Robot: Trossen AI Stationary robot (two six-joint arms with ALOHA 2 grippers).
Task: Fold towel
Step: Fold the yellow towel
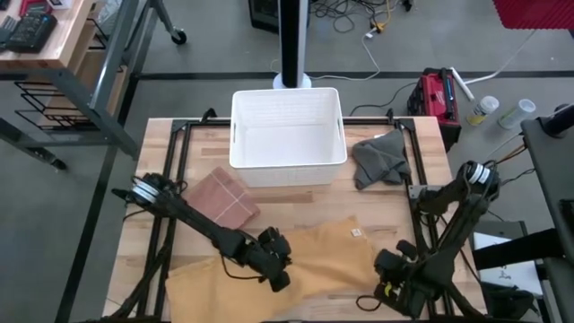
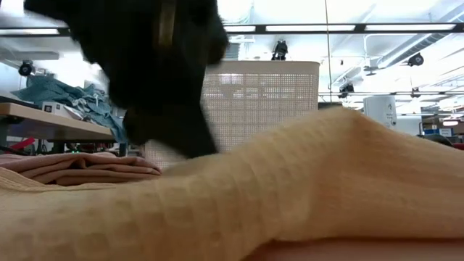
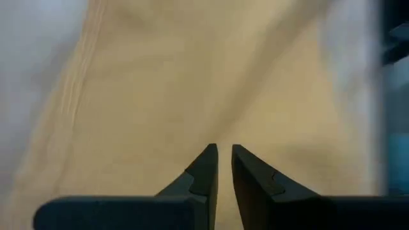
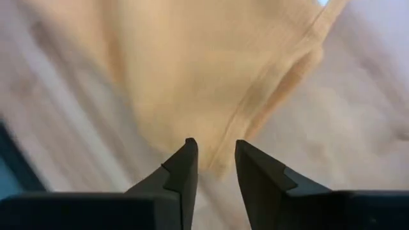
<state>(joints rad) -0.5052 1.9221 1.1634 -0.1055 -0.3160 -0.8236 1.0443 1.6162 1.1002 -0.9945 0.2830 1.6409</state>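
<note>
Two end effectors sit low over the tan towel (image 1: 296, 265), spread on the desk (image 1: 421, 152) in front of the white basket (image 1: 287, 135). Left end effector (image 1: 278, 276) looks nearly closed, right end effector (image 1: 387, 289) narrowly parted at the towel's edge, I think. Pink folded cloth (image 1: 229, 199) and grey cloth (image 1: 378, 160) flank the basket.

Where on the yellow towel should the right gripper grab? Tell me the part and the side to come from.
Probably the hemmed corner of the yellow towel, just ahead of the right gripper. There the edge narrows to a point lying flat on the table, thin enough for the open fingers. Come in low from the towel's right side, one finger sliding under the hem.
</note>
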